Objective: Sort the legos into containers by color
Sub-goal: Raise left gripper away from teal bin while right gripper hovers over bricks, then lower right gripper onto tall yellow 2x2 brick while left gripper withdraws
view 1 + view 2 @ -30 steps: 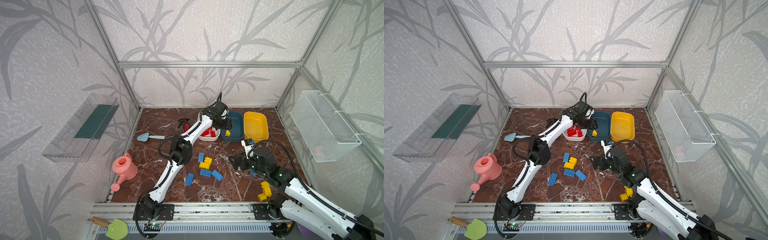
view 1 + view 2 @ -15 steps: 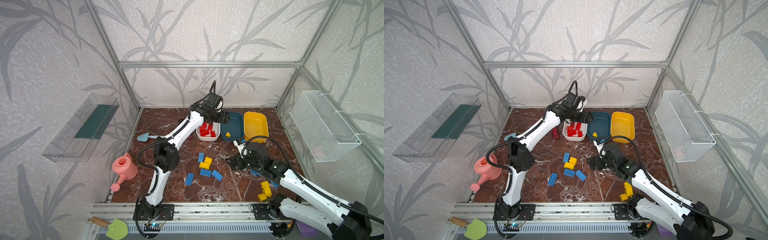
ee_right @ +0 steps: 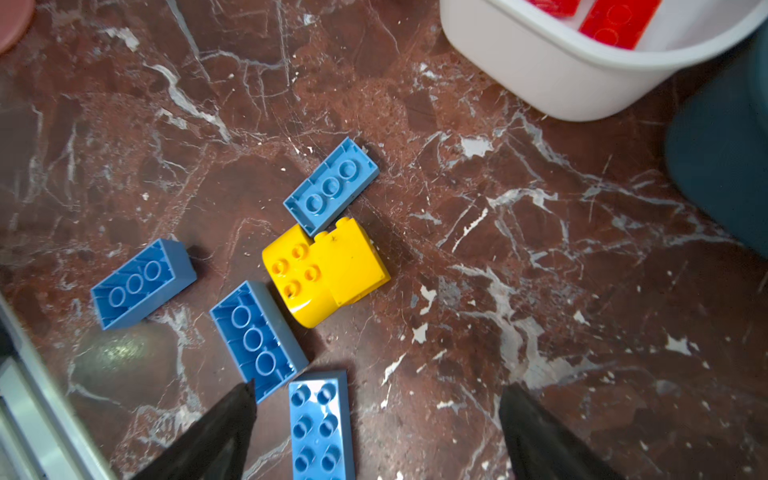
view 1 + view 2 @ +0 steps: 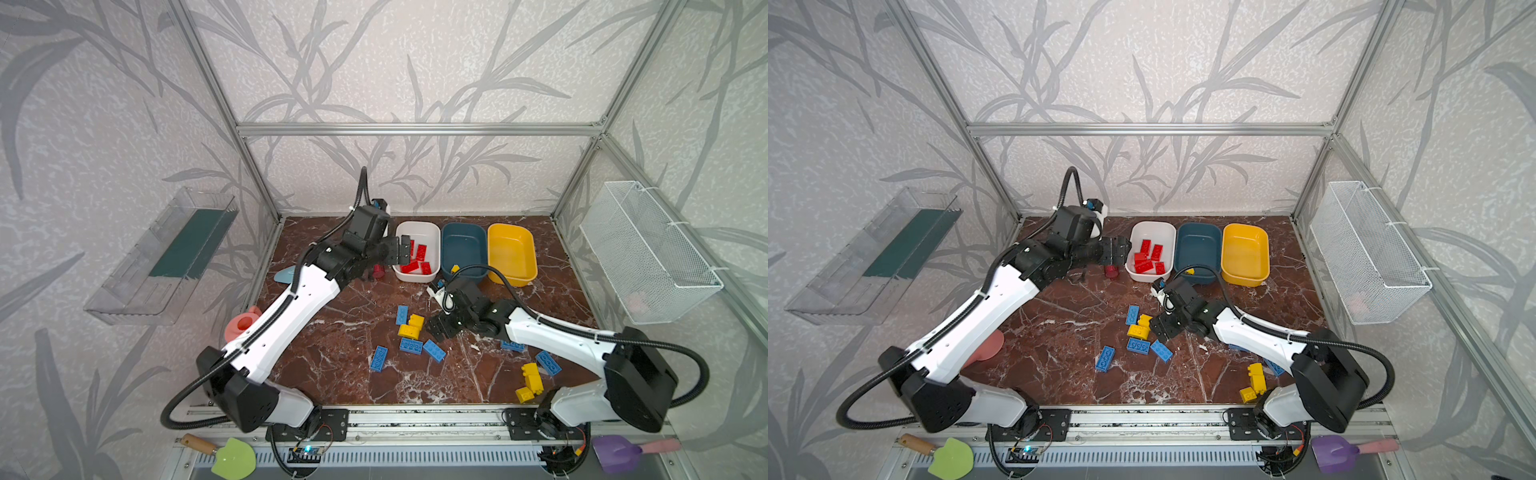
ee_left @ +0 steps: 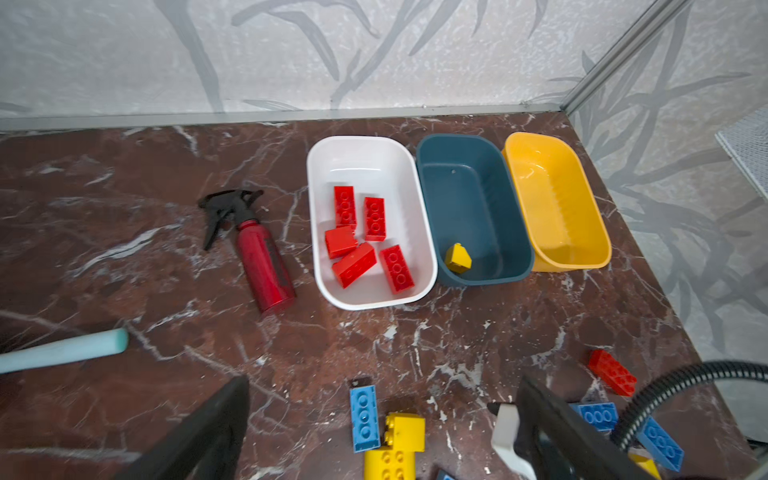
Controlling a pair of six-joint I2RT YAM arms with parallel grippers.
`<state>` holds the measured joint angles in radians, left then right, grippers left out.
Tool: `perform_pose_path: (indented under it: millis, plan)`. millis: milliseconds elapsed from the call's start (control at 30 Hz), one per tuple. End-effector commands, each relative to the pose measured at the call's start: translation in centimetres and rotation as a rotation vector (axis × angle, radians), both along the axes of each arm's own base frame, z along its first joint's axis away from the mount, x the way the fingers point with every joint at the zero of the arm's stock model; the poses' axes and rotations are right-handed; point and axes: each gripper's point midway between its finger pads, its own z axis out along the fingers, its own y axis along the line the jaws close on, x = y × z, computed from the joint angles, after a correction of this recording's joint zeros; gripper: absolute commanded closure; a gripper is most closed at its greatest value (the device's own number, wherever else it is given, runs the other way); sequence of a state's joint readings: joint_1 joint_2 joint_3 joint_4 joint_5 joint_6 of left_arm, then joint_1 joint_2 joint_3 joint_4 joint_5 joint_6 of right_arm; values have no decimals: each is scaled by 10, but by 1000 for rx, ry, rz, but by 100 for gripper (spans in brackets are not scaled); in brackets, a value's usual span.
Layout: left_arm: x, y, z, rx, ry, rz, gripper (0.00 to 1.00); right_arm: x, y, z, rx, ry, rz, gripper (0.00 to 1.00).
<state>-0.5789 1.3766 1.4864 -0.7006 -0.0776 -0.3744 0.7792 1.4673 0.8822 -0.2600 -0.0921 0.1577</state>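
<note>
From my console, the left gripper [image 4: 400, 255] has backed off since 1 second ago. Then it hung over the seam between the white tub [image 4: 417, 225] and the teal tub [image 4: 463, 249]. Now it sits at the white tub's outer long edge, the side away from the teal tub, and the red spray bottle [image 5: 264, 259] lies just outside that edge. Its fingers [image 5: 208, 432] stand wide apart and carry nothing, and the left arm has drawn back from the white tub. 5 red legos [image 5: 355, 264] lie loose in the white tub, 1 of them tilted. The teal tub touches the white tub's other long side and holds 1 yellow brick [image 5: 458, 258] in its near corner; the yellow tub [image 4: 510, 249] comes next beyond it. The right gripper [image 4: 436, 328] has slid sideways since then and hovers in front of the white tub, well apart from it, just beside a yellow pair of bricks [image 3: 326, 272]. Its fingers [image 3: 220, 436] are spread wide with nothing gripped; a blue brick [image 3: 320, 424] lies on the marble [image 3: 540, 249] between them. 3 more blue bricks [image 3: 253, 336] lie around the yellow pair, placed as before. 1 red brick [image 5: 611, 372] sits on the floor well apart from the white tub, off toward the yellow tub's side.
</note>
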Motion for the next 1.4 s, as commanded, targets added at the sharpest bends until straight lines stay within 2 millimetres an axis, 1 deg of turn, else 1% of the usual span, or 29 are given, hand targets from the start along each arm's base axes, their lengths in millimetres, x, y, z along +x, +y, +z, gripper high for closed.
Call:
perform_pose_path:
  millis: [0,67,133,167,267,367,400,433,467,533,567,733,833,967,1033,1200,1367]
  plan:
    - [-21,40,-2,81,-41,76,1,14,13,0,-32,-26,32,8]
    - [-36,54,-10,94,-38,85,1,17,18,-6,-41,-13,40,8]
    - [-53,64,-24,84,-20,89,1,19,23,-12,-49,5,50,9]
    - [-60,66,-30,72,-8,85,1,19,26,-14,-51,13,56,10]
    - [-85,72,-58,45,54,75,2,18,32,-19,-60,33,74,12]
    - [-104,80,-74,32,86,70,3,16,36,-24,-85,50,99,14]
    - [-108,82,-76,31,87,71,3,16,37,-21,-89,46,103,14]
    - [-112,85,-80,33,90,71,3,16,36,-32,-115,67,105,15]
    - [-115,87,-82,38,89,72,3,16,37,-35,-121,74,106,18]
    - [-118,92,-86,50,87,80,3,16,38,-41,-131,92,108,24]
    - [-118,93,-87,53,84,84,3,15,39,-43,-139,103,111,25]
    - [-113,96,-82,25,26,116,3,14,39,-57,-177,139,113,26]
    - [-111,98,-80,14,-1,133,3,15,38,-61,-194,143,107,29]
    - [-112,102,-84,18,0,148,3,17,38,-62,-203,141,104,36]
    - [-113,104,-87,21,4,150,3,19,38,-62,-206,137,102,39]
    - [-114,106,-86,21,-3,160,3,23,40,-60,-209,128,100,41]
    - [-113,107,-87,13,4,161,3,29,42,-57,-217,111,93,42]
